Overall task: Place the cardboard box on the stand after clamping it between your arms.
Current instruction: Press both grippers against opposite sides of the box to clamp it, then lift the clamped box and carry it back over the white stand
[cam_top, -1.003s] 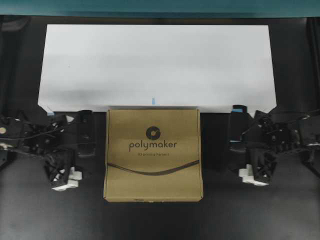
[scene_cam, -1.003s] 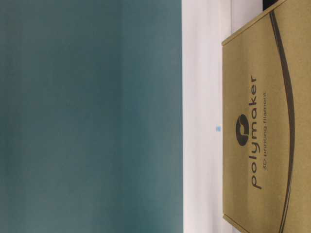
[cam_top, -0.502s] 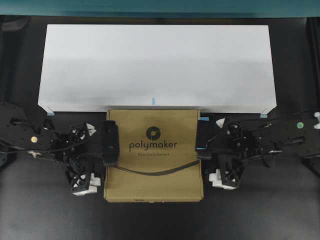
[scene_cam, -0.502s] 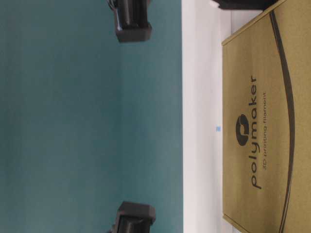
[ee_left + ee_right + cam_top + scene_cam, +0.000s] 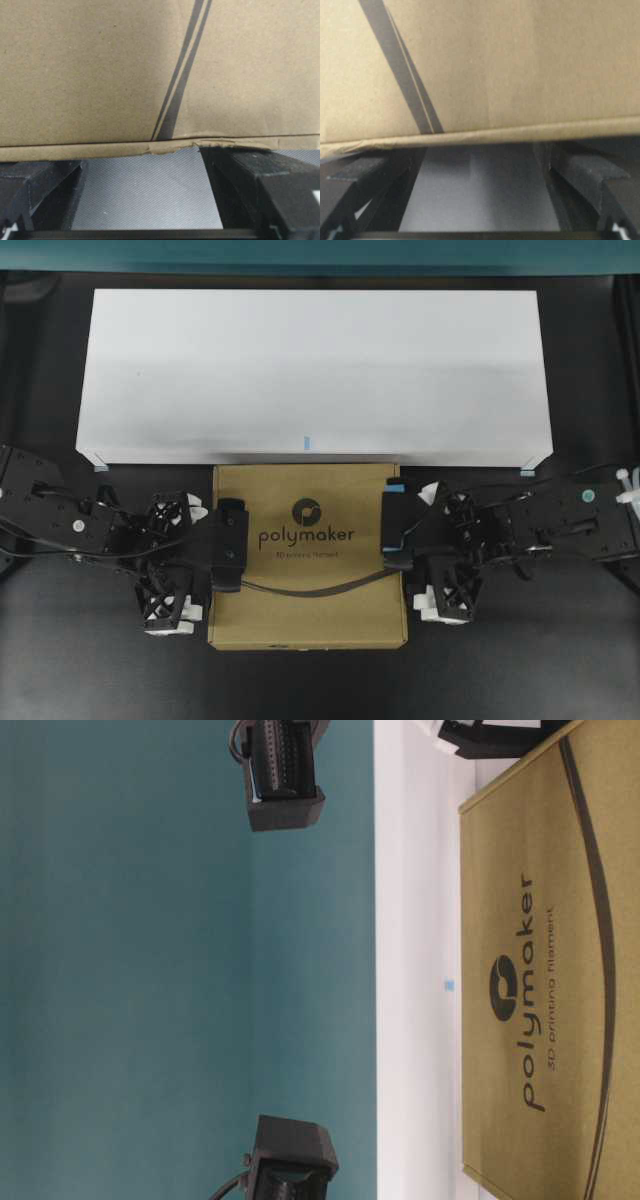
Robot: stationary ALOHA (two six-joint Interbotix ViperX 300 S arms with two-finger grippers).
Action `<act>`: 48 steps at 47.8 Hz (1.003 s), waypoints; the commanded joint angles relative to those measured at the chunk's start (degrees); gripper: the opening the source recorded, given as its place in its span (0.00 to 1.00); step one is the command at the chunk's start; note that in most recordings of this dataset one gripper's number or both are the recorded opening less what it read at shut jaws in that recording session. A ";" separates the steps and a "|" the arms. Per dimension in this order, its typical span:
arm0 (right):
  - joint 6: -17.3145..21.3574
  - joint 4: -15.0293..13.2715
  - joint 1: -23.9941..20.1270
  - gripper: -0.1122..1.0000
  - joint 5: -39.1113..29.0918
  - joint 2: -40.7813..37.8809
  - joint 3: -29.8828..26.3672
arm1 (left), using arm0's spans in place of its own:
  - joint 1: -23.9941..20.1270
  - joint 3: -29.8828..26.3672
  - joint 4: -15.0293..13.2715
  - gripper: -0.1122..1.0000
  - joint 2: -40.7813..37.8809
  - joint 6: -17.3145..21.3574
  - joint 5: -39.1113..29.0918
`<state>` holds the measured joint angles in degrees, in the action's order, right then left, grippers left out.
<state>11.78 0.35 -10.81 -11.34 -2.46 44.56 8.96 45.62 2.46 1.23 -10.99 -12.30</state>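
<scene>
The brown cardboard box [image 5: 308, 570] with the polymaker logo lies flat on the black table, its far edge against the front of the white stand [image 5: 310, 370]. My left gripper [image 5: 206, 560] is open at the box's left side, and my right gripper [image 5: 409, 552] is open at its right side. In the left wrist view the box's side [image 5: 100, 75] fills the top and its lower edge meets the spread fingertips [image 5: 235, 162]. The right wrist view shows the same, with the box [image 5: 520, 65] above the open gripper [image 5: 480, 165]. The box also shows in the table-level view [image 5: 550, 970].
The black tabletop [image 5: 310, 680] runs in front of the box and beside both arms. The stand's white top shows as a band in the table-level view [image 5: 420, 920]. Both wrist camera housings [image 5: 229, 545] overhang the box's side edges.
Both arms have swung inward from the table's sides to the box's left and right sides. Their wrist cameras now overhang its edges. The box has stayed against the stand.
</scene>
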 commanded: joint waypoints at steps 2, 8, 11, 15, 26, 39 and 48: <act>-0.09 0.18 0.00 0.86 0.18 -1.41 -3.34 | -0.35 -1.93 0.18 0.82 0.09 2.46 0.97; -1.49 0.18 0.00 0.86 -2.11 -1.14 -4.57 | -0.35 -3.08 0.18 0.82 0.18 2.99 0.09; -2.02 0.09 0.00 0.86 -3.08 -0.70 -5.01 | -0.44 -3.69 0.18 0.82 0.18 2.99 -0.97; -2.37 0.18 0.00 0.86 -4.22 0.26 -5.62 | -0.35 -4.66 0.18 0.82 0.88 2.99 -3.34; -2.55 0.18 0.00 0.86 -11.25 6.15 -8.79 | -1.14 -8.70 0.18 0.82 6.77 3.16 -14.24; -2.90 0.18 1.49 0.86 -27.51 13.97 -17.23 | -5.19 -17.49 0.18 0.82 15.56 3.60 -29.62; -5.80 0.62 4.39 0.86 -31.82 14.15 -20.21 | -7.21 -20.21 0.18 0.82 15.38 4.83 -31.55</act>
<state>6.59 0.53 -7.82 -44.38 12.48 28.39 4.22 29.18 2.46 16.96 -5.89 -45.00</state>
